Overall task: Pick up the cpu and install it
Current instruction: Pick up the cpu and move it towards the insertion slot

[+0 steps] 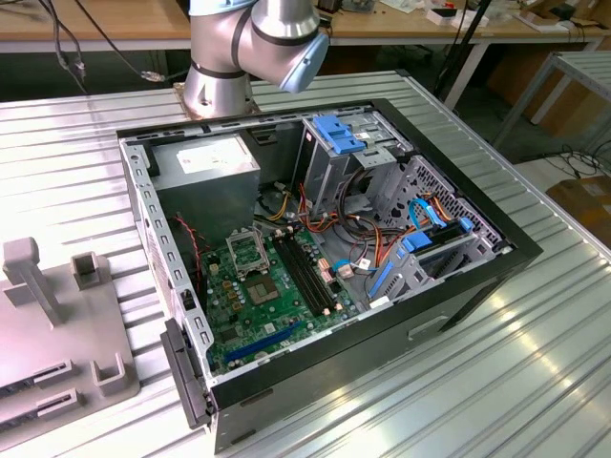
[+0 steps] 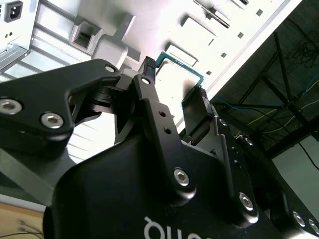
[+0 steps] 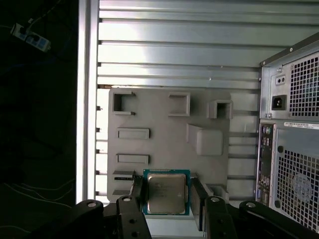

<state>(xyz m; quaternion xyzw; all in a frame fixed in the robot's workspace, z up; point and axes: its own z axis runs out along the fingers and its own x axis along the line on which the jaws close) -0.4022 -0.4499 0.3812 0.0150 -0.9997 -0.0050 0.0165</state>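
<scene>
The cpu (image 3: 166, 191), a small square chip with a silvery face and a green rim, sits between my gripper's (image 3: 167, 200) two black fingers, which are shut on its opposite edges. In the first wrist view it hangs over one edge of the grey fixture plate (image 3: 164, 129). In the second wrist view the cpu (image 2: 177, 74) shows from its underside, pinched at the fingertips (image 2: 148, 67). The green motherboard (image 1: 277, 305) with its square metal socket (image 1: 246, 250) lies inside the open computer case (image 1: 477, 277) in the exterior view.
The case rear with fan grilles (image 3: 294, 124) stands beside the fixture plate. In the exterior view the grey fixture (image 1: 48, 324) lies at the left, on a ribbed metal table (image 1: 535, 372). The arm's base (image 1: 220, 76) stands behind the case. Cables and drive cages crowd the case's right half.
</scene>
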